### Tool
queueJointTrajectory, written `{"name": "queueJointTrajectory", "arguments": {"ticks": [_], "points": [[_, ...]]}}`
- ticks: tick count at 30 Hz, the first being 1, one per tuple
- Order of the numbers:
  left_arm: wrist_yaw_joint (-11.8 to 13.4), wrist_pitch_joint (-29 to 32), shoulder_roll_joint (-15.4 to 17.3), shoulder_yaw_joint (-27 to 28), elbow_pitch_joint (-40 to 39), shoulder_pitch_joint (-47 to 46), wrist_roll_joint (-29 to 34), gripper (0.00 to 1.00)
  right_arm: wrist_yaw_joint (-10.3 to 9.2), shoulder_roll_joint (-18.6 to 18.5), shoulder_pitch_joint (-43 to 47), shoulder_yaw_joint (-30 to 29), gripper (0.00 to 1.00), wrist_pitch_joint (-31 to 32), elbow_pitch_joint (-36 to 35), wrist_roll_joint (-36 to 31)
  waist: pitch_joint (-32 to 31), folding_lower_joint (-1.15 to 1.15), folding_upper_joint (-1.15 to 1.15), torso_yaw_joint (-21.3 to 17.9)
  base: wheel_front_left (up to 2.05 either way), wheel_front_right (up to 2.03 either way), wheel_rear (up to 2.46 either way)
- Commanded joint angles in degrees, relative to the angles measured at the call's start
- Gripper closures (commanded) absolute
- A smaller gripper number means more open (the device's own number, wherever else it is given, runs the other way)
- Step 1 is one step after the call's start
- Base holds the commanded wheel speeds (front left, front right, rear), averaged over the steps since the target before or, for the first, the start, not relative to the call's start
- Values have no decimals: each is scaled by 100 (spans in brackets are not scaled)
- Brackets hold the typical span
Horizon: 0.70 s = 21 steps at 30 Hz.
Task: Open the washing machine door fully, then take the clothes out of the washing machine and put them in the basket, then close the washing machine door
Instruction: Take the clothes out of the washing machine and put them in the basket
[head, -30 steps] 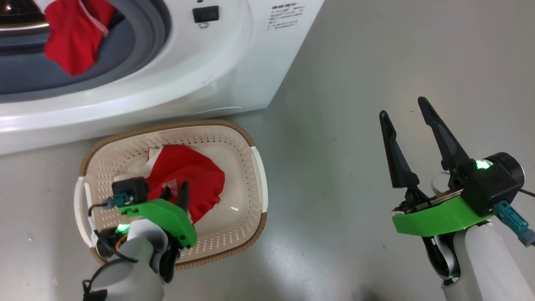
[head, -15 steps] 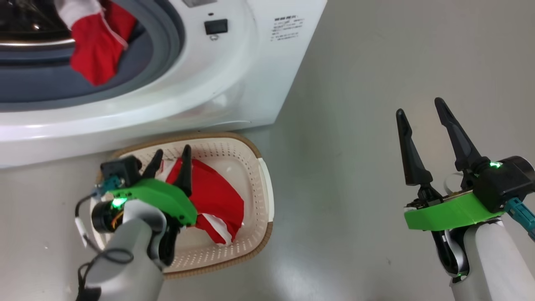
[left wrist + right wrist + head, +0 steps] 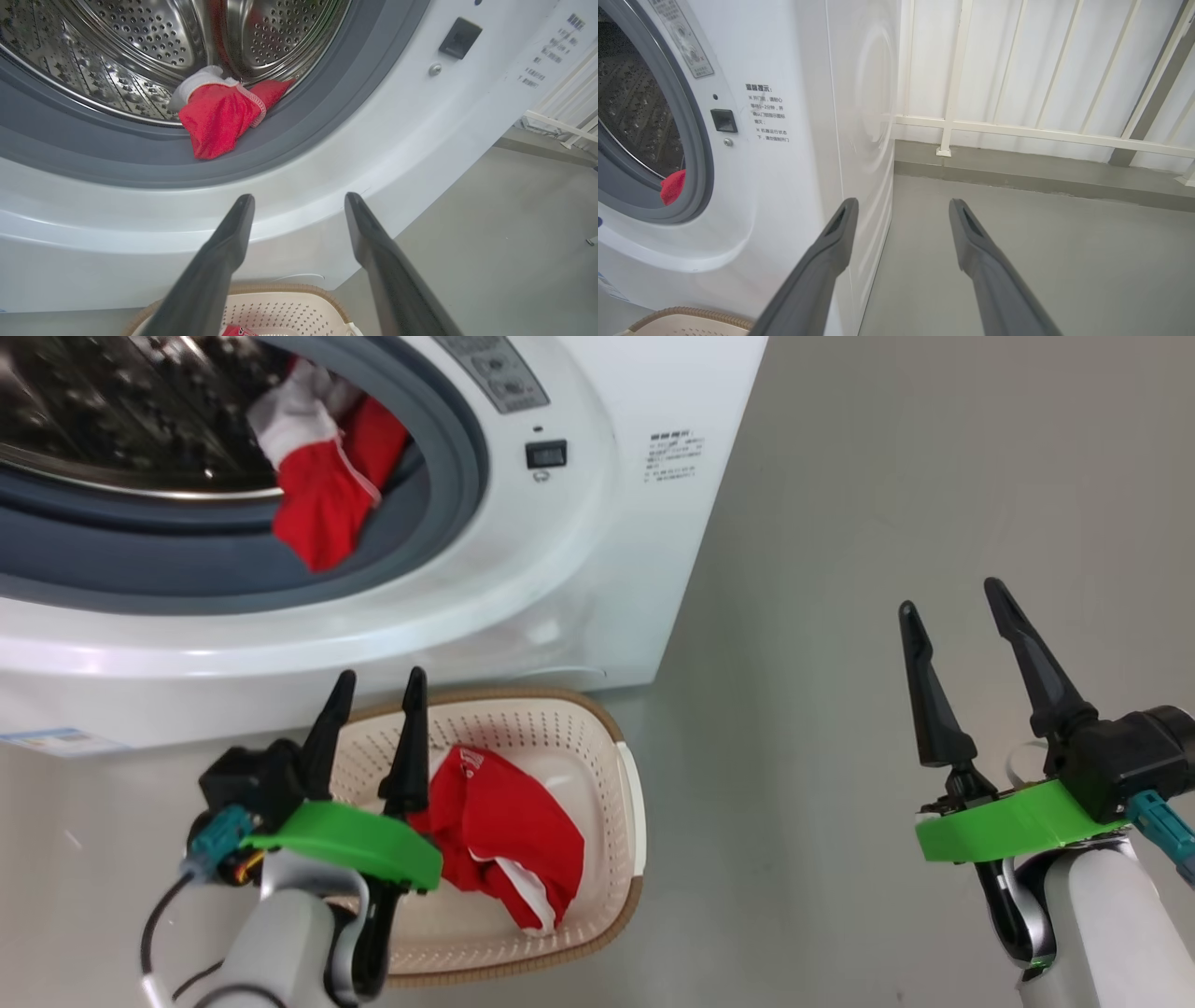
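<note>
One piece of the red clothes (image 3: 509, 845) lies loose in the cream basket (image 3: 611, 747) on the floor in front of the white washing machine (image 3: 579, 569). Another red and white garment (image 3: 322, 504) hangs over the grey rubber ring at the drum mouth, also seen as a garment (image 3: 217, 114) in the left wrist view. My left gripper (image 3: 373, 691) is open above the basket's left side, holding nothing, fingers pointing at the machine front. My right gripper (image 3: 952, 607) is open and empty over the floor to the right. The washing machine door is out of view.
Grey floor (image 3: 822, 616) stretches right of the machine. A white railing (image 3: 1017, 130) with a low kerb stands behind the machine's right side. A small black latch socket (image 3: 546, 455) sits on the machine front right of the opening.
My left gripper opened, left the red garment in the basket and rose above its left side. The head camera tilted up, showing more of the drum.
</note>
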Motion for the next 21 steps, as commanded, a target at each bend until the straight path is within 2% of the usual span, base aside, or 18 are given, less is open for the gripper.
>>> {"name": "queueJointTrajectory", "arguments": {"ticks": [1, 11, 16, 21], "points": [[-25, -68, 87, 239, -304, 192, 133, 0, 20, -19, 125, 76, 0, -36, -143, -71, -269, 0, 0, 94, 0, 0, 0], [-112, -68, 66, 657, -1647, 904, 799, 0, 20, -19, 366, -171, 0, -36, -271, -180, -722, 0, 0, 102, 0, 0, 0], [-210, -69, 84, 764, -1870, 1377, 934, 0, 20, -19, 739, -332, 0, -36, -391, -200, -1097, 0, 0, 134, 0, 0, 0], [-190, -69, 130, 976, -2001, 1669, 1021, 0, 20, -19, 996, -437, 0, -36, -465, -197, -1322, 0, 0, 116, 0, 0, 0]]}}
